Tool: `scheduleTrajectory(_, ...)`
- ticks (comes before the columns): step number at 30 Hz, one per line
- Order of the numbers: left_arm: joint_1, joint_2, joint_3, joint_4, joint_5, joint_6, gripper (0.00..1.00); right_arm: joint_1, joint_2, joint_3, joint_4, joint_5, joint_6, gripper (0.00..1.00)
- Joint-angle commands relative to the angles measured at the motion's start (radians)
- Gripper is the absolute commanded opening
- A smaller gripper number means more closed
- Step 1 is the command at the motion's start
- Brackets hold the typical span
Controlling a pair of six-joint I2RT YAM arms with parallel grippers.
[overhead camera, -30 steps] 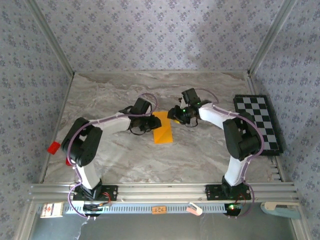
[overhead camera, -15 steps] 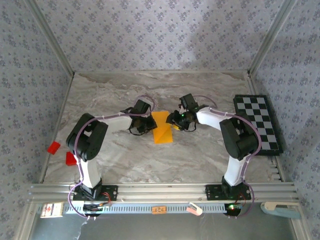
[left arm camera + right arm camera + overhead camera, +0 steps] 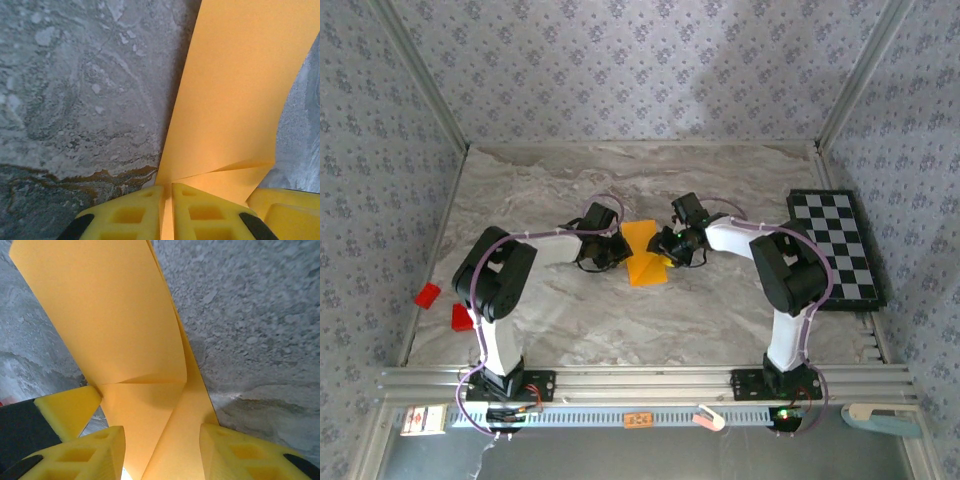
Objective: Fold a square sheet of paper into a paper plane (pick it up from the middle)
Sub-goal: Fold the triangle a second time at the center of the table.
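Observation:
The square sheet of paper (image 3: pixel 643 256) is orange-yellow and lies mid-table between both arms, folded and buckled upward. My left gripper (image 3: pixel 611 250) is at its left side. In the left wrist view the left gripper (image 3: pixel 168 202) is shut on the paper (image 3: pixel 235 90), with a thin edge pinched between the yellow fingers. My right gripper (image 3: pixel 672 247) is at the sheet's right side. In the right wrist view the right gripper (image 3: pixel 162 452) stands open, its fingers (image 3: pixel 95 452) astride the creased paper (image 3: pixel 110 315).
A black-and-white checkerboard (image 3: pixel 835 245) lies at the right edge of the table. Two small red blocks (image 3: pixel 427 294) (image 3: pixel 462 316) sit at the left by the wall. Patterned walls close in three sides of the marbled table (image 3: pixel 620 320).
Both grippers have closed in on the paper from either side. The left gripper has shut on its edge, and the sheet still lies folded between them.

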Motion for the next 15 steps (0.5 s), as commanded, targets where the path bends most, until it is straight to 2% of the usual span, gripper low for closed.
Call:
scheduleTrajectory(1, 0.004, 0.014, -0.030, -0.053, -0.024, -0.009, 0.14, 0.008, 0.031, 0.032, 0.000, -0.019, 0.016, 0.44)
scheduleTrajectory(15, 0.005, 0.014, -0.030, -0.049, -0.015, -0.008, 0.13, 0.010, 0.042, 0.007, 0.100, -0.079, 0.046, 0.31)
